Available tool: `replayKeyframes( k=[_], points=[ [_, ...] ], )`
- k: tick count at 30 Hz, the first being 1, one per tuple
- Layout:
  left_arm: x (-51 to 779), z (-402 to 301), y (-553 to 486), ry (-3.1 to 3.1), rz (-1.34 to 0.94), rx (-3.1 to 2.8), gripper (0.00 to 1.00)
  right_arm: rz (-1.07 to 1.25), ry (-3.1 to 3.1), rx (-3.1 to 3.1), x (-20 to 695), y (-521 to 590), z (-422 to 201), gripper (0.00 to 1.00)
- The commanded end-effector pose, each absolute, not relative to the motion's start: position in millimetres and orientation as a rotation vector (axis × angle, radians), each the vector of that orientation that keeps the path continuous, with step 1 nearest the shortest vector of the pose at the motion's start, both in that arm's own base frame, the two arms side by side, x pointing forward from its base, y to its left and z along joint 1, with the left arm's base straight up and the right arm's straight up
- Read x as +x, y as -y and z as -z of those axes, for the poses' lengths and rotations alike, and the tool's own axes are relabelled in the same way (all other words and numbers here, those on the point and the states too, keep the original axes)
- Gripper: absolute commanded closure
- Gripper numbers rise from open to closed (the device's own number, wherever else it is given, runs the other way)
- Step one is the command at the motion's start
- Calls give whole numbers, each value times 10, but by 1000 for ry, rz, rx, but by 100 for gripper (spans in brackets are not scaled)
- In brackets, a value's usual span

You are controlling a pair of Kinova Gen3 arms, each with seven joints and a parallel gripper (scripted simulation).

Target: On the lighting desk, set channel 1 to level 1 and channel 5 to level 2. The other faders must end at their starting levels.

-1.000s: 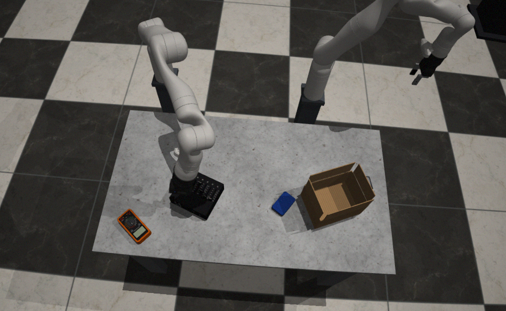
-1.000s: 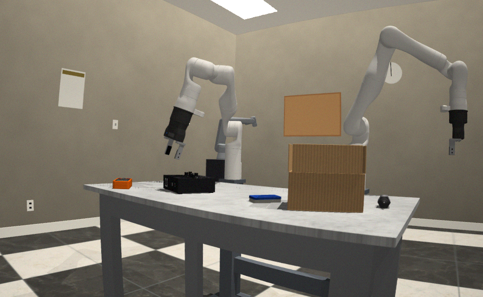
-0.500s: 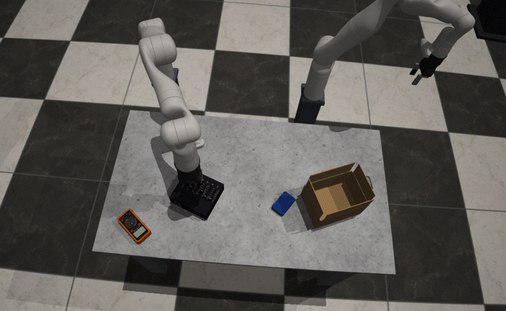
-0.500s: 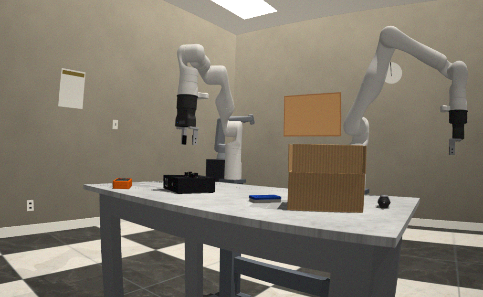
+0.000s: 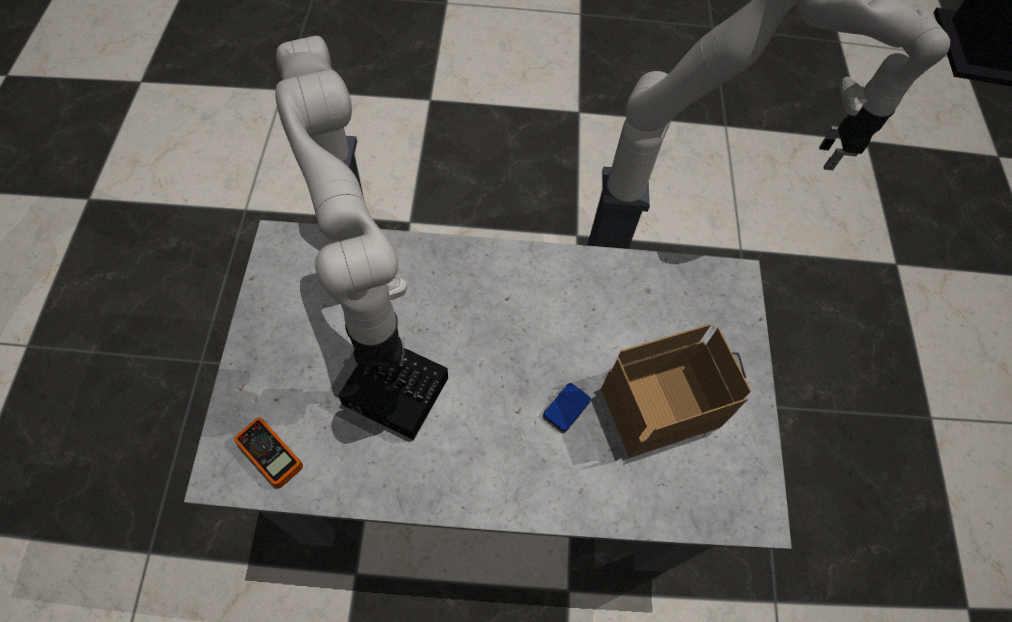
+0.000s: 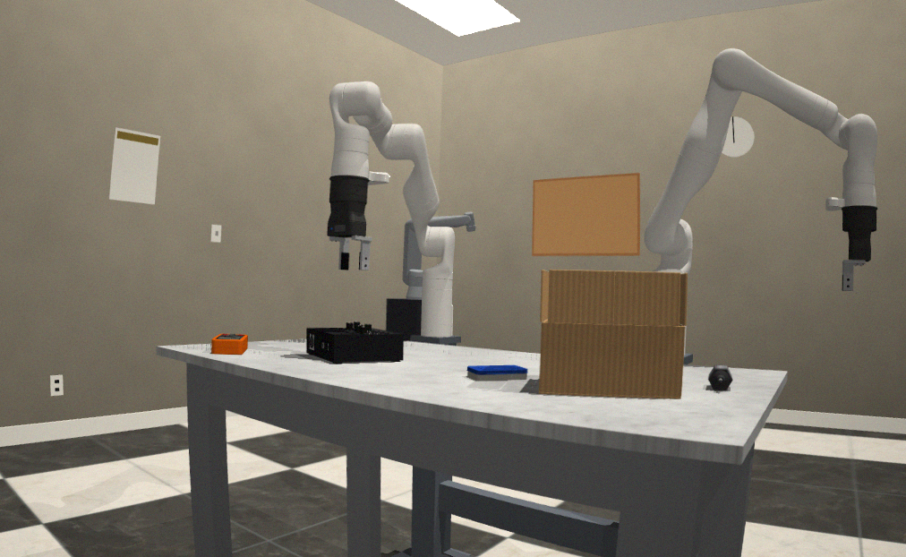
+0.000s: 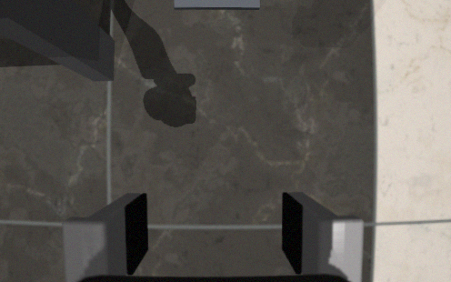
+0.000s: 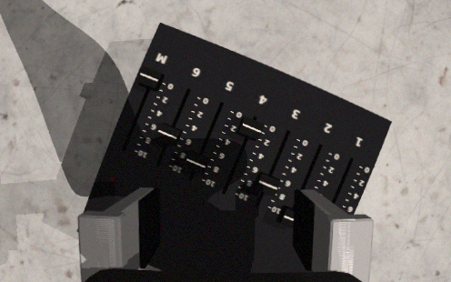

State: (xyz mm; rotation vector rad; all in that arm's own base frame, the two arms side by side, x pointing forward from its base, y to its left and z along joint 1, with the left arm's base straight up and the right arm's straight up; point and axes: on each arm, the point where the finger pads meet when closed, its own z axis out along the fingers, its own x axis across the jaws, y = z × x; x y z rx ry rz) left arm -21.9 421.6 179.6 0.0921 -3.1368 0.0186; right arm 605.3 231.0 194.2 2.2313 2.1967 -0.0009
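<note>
Top view: right end effector point(image 6: 354, 261) point(image 8: 226, 232) apparently above the lighting desk point(image 5: 426, 378) point(image 6: 366, 346) point(image 8: 180, 200).

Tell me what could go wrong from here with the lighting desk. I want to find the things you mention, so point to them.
The open right end effector point(image 5: 385, 377) point(image 6: 354, 261) point(image 8: 226, 217) could nudge channel 6's knob point(image 8: 168, 132) or channel 4's knob point(image 8: 251, 127), which flank channel 5's knob point(image 8: 195, 162).

Channel 1's knob is out of sight in the wrist view, its slot point(image 8: 343, 180) running behind a finger, so a blind grasp may miss.

The numbers appear upside down there, so the push direction might be misjudged.
</note>
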Motion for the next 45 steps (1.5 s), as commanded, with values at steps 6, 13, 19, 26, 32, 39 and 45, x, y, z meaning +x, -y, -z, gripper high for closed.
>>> replayKeyframes(
  k=[6,13,19,26,32,39,45],
  points=[
    [-218,-1804,-4245,3141,0,81,0,0,-2196,2246,6034,-2327,-1951,0],
    [-218,-1804,-4245,3141,0,81,0,1,-2203,2240,6032,-2327,-1953,0],
    [-218,-1804,-4245,3141,0,81,0,1,-2230,2215,6023,-2324,-1959,0],
    [-218,-1804,-4245,3141,0,81,0,2,-2276,2173,6007,-2319,-1970,0],
    [-218,-1804,-4245,3141,0,81,0,3,-2360,2088,5978,-2310,-1991,0],
    [-218,-1804,-4245,3141,0,81,0,4,-2455,1984,5946,-2300,-2016,0],
    [-218,-1804,-4245,3141,0,81,0,3,-2593,1815,5900,-2285,-2055,0]
  ],
)
